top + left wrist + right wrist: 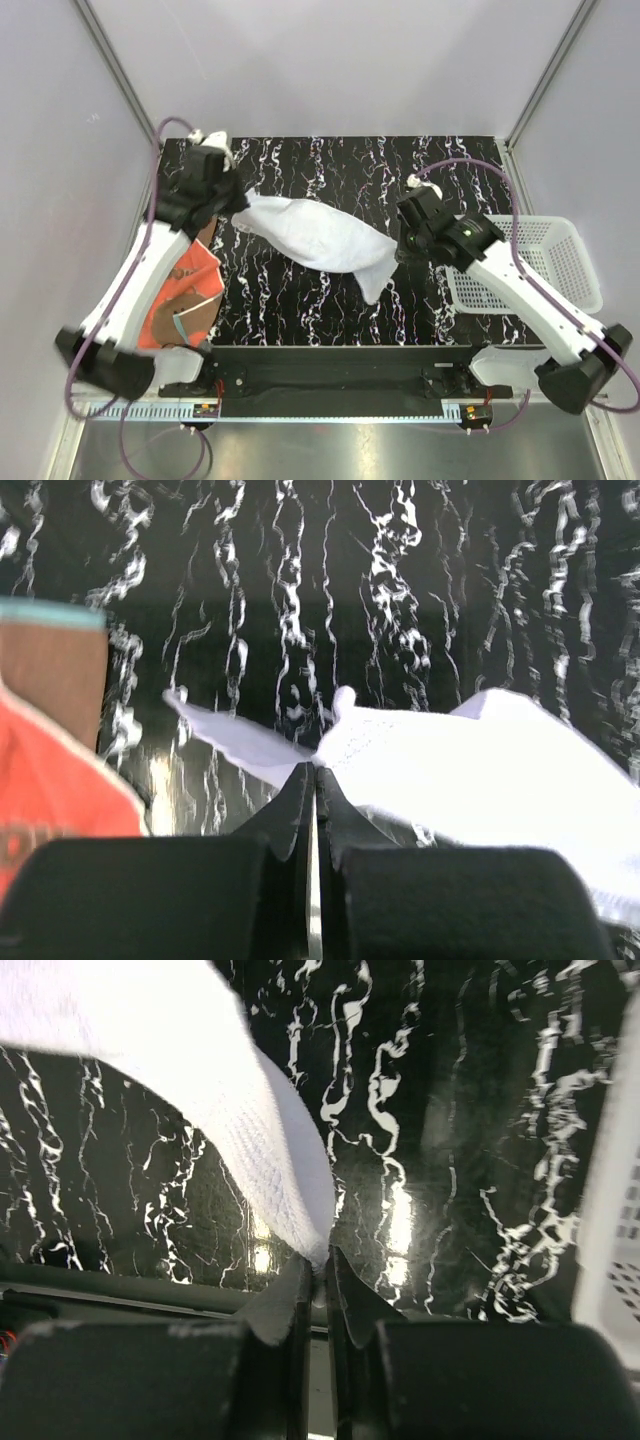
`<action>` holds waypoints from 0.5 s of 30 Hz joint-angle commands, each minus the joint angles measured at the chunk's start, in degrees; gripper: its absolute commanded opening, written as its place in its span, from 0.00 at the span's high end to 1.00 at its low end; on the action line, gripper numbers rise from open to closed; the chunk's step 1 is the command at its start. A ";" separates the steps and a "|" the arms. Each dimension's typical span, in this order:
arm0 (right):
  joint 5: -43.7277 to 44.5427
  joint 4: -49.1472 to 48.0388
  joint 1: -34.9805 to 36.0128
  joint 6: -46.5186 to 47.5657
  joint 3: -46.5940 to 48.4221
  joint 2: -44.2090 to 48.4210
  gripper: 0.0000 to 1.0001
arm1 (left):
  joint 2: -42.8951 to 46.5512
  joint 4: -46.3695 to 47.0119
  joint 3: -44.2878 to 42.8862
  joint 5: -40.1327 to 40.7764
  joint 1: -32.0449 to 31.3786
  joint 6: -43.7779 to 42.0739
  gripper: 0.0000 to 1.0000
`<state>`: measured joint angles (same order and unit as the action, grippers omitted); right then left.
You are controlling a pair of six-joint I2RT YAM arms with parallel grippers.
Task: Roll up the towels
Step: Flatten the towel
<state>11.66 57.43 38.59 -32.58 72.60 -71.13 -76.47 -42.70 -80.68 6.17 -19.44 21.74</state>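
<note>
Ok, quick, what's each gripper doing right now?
Left gripper: closed, pinching one end of the white towel.
Right gripper: closed, pinching the other end of the same towel.

Black marble-look tabletop [300,300] w/ white veins, plain pale walls [330,60], prob. overhead light glare.

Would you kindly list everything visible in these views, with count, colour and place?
white towel: one, white, strung between both pincers across mid-table.
orange towel: one, orange with brownish reverse, near-left of the table, partly under the left arm.
basket: one, white perforated plastic, right of the table.
table: one, black with white veining, centre.
left pincer: one, black, shut on the white towel's left end.
right pincer: one, black, shut on the white towel's right end.
</note>
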 commanded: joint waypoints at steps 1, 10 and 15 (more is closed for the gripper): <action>6.26 7.95 -0.44 -0.38 5.70 5.82 1.00 | 9.65 -3.88 4.73 0.95 0.19 5.33 1.00; 10.40 13.33 -4.03 3.13 16.61 3.03 1.00 | 16.62 -9.77 5.98 7.01 0.11 8.85 1.00; 0.41 5.16 -14.58 9.54 15.30 -6.36 1.00 | 6.45 -8.81 5.54 5.61 1.33 10.60 1.00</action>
<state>16.75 67.44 27.81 -27.90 88.82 -71.40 -63.64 -52.27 -75.11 11.40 -19.11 30.52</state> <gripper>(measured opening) 0.122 0.012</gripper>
